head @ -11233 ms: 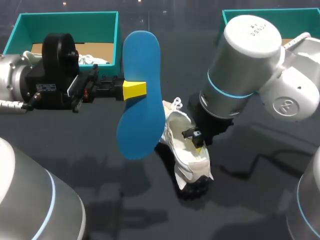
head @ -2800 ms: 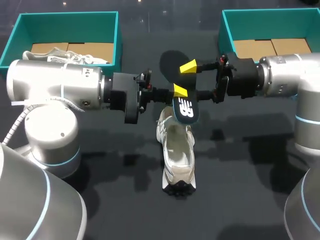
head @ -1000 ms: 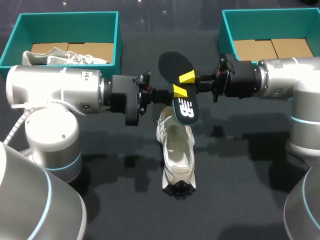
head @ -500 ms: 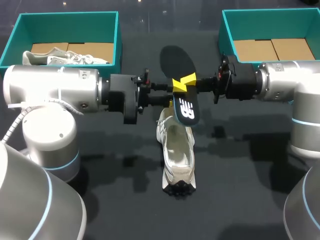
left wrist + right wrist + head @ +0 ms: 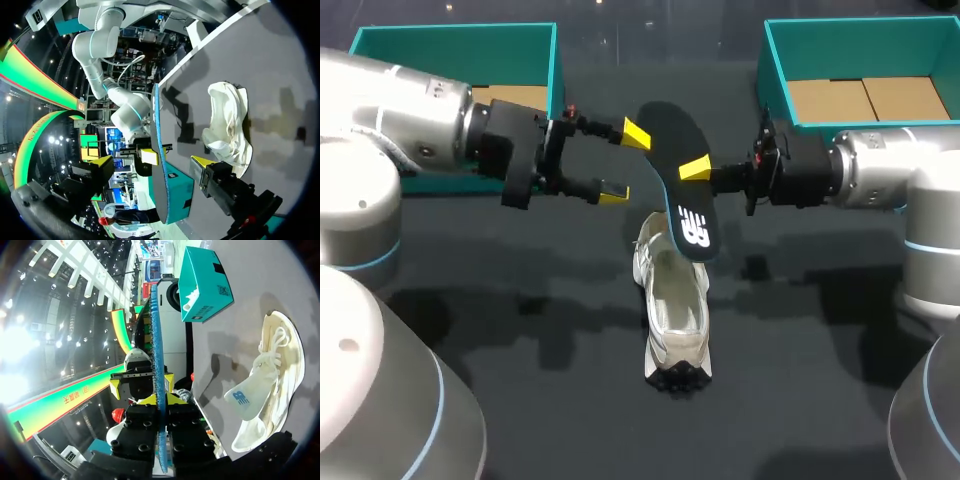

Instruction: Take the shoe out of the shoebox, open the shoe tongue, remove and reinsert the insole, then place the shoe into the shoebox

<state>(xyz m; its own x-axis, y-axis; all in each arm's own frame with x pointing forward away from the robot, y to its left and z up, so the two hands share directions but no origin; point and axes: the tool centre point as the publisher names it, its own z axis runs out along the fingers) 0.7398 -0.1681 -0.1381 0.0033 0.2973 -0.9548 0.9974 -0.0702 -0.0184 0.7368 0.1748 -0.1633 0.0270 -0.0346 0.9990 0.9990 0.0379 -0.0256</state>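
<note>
A white shoe (image 5: 675,300) lies on the dark table, heel toward the near edge, and shows in both wrist views (image 5: 227,122) (image 5: 267,382). Above its toe hangs the insole (image 5: 682,185), black on top and blue underneath. My right gripper (image 5: 698,170) is shut on the insole's edge; the right wrist view shows the insole (image 5: 159,355) edge-on between that gripper's (image 5: 160,401) fingers. My left gripper (image 5: 625,165) stands open just left of the insole, touching nothing. In the left wrist view the insole (image 5: 160,190) stands edge-on ahead of that gripper's (image 5: 152,162) spread fingers.
A teal shoebox (image 5: 554,70) stands at the back left, partly hidden by my left arm. A second teal shoebox (image 5: 840,48) with a cardboard floor stands at the back right. Dark tabletop lies to both sides of the shoe.
My left gripper has opened, let go of the insole and drawn back to the left. The right gripper keeps hold of the insole above the shoe's toe.
</note>
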